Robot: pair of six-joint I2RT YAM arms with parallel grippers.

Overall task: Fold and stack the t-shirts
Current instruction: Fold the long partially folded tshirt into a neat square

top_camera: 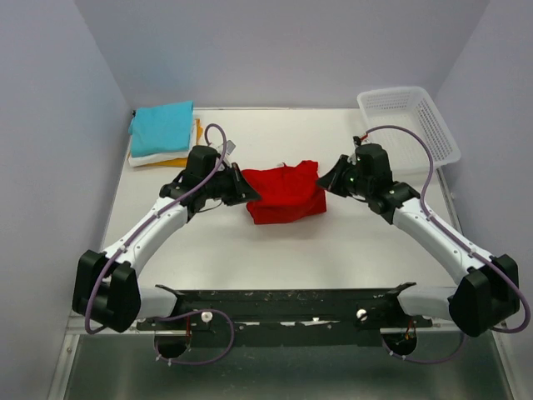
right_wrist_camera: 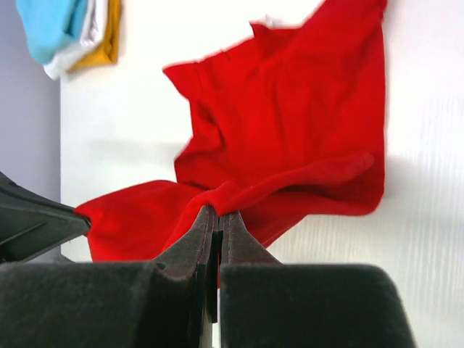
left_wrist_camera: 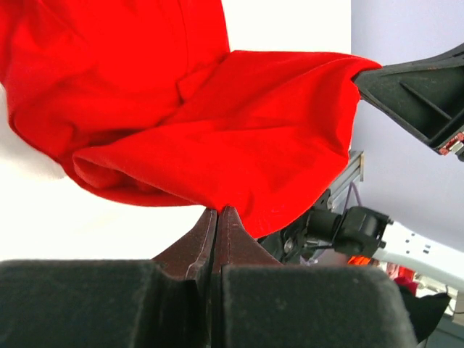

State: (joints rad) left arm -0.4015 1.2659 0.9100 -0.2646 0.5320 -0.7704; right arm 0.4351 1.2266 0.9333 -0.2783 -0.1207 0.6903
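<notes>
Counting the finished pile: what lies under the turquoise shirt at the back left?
A white shirt, then an orange-yellow one, only edges showing. The turquoise shirt covers the rest.

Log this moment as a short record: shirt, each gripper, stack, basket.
red shirt: mid-table, bunched, partly folded over itself
left gripper: shut on the red shirt, at its left side
right gripper: shut on the red shirt, at its right side
folded stack: far left corner of the table; turquoise on top, white beneath, orange-yellow lowest
basket: white lattice, far right corner, nothing visible inside
step status: red shirt not yet on the folded stack
</notes>
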